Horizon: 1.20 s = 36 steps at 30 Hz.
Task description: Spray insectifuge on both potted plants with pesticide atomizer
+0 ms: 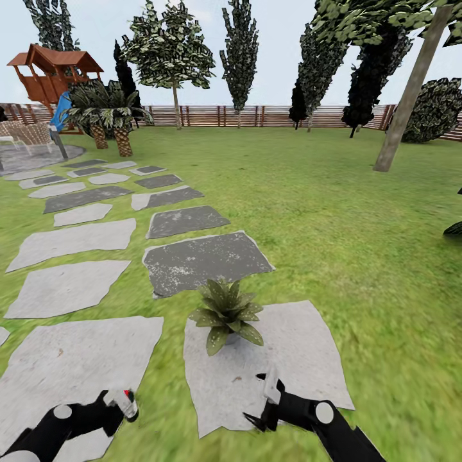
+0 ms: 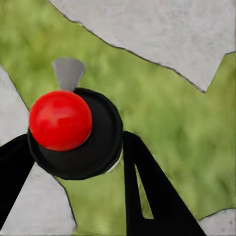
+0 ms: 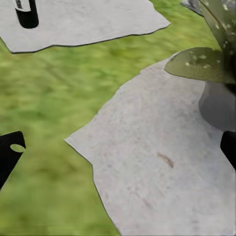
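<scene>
One potted plant (image 1: 226,313), a rosette of pointed green leaves in a small grey pot (image 3: 219,105), stands on a pale stepping stone (image 1: 301,359) just ahead of me. Whitish specks (image 3: 216,22) dot its leaves. My left gripper (image 1: 122,405) hangs low at the left, shut on the pesticide atomizer (image 1: 127,401). From above, the atomizer (image 2: 61,120) is a dark round body with a red cap and a grey nozzle, sitting between the left gripper's (image 2: 76,162) black fingers (image 2: 147,191). My right gripper (image 1: 263,404) is open and empty just short of the pot, and the right gripper (image 3: 119,150) has its tips wide apart. The second potted plant is out of view.
Grey stepping stones (image 1: 199,260) lead off to a round patio (image 1: 38,157) at the far left, past palms (image 1: 106,119) and a wooden playhouse (image 1: 54,70). Lawn (image 1: 359,244) spreads to the right. A leaning trunk (image 1: 404,109) and a slatted fence (image 1: 256,117) stand at the back.
</scene>
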Available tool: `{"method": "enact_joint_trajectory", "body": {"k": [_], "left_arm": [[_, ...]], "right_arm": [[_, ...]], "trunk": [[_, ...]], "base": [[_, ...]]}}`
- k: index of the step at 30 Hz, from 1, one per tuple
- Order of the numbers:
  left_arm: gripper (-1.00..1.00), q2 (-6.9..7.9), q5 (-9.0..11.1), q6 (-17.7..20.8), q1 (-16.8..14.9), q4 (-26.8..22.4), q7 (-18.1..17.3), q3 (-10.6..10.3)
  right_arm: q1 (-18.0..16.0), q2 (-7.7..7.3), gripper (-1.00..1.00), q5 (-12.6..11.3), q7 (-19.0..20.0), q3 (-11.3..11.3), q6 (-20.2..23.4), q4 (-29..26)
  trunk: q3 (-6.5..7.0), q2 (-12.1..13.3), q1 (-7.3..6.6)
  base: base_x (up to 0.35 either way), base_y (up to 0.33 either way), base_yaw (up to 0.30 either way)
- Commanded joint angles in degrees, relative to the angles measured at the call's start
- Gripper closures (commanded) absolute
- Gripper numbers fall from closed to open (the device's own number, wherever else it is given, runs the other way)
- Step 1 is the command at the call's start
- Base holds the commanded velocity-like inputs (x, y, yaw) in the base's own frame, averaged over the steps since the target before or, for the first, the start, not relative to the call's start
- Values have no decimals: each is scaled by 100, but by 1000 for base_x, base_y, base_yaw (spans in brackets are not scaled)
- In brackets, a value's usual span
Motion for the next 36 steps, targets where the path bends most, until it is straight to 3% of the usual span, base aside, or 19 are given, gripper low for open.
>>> {"method": "enact_joint_trajectory", "body": {"k": [1,2,3,4,5,6,7,8,9,11,13,14,16,26,36], "left_arm": [[100,-16,-1,-44,65,142,509,532],[100,-20,20,-56,128,228,853,814],[100,-23,48,-80,250,351,1331,1201],[100,-27,75,-93,337,421,1628,1437],[100,-47,137,-140,443,501,2050,1739],[100,-81,193,-221,490,535,2305,1899],[100,-157,300,-413,543,562,2664,2080],[100,-218,381,-518,565,572,2885,2160],[100,-310,527,-613,586,580,3232,2233],[100,-436,824,-700,601,630,3835,2283],[100,-574,1019,-750,606,804,4249,2294],[100,-611,1041,-759,607,887,4330,2289],[100,-661,1058,-781,703,1392,4397,2232],[100,-668,1119,-931,938,1591,4414,2257],[100,-676,1093,-952,963,1600,4408,2235]], "right_arm": [[6,-215,-100,41,-199,-16,-45,84],[10,-347,-100,32,-294,-61,-51,241],[14,-486,-100,20,-425,-209,-59,620],[16,-545,-100,16,-528,-386,-66,935],[17,-600,-100,10,-762,-800,-79,1437],[18,-621,-100,11,-994,-1149,-96,1763],[18,-641,-100,15,-1475,-1704,-154,2206],[18,-657,-100,19,-1843,-1993,-221,2433],[18,-683,-100,20,-2475,-2293,-379,2704],[18,-692,-100,13,-3597,-2512,-637,3093],[19,-655,-100,-2,-4602,-2584,-914,3543],[19,-629,-100,-3,-4891,-2596,-1062,3685],[23,-384,-100,25,-5370,-2614,-1617,3911],[26,-204,-100,15,-5456,-2617,-1735,3947],[27,-160,-100,0,-5464,-2625,-1738,3948]], "trunk": [[-4,-2,-1],[-4,-2,-1],[-4,-2,-1],[-4,-2,-1],[-4,-2,-1],[-4,-2,-1],[-4,-2,-1],[-4,-2,-1],[-4,-2,-1],[-4,-2,-1],[-4,-2,-1],[-4,-2,-1],[-4,-2,-1],[-4,-2,-1],[-4,-2,-1]], "base": [[0,0,0],[0,0,0],[0,0,0],[0,0,0],[0,0,0],[0,0,0],[0,0,0],[0,0,0],[0,0,0],[0,0,0],[0,0,0],[0,0,0],[0,0,0],[-104,46,0],[-172,249,144]]}}
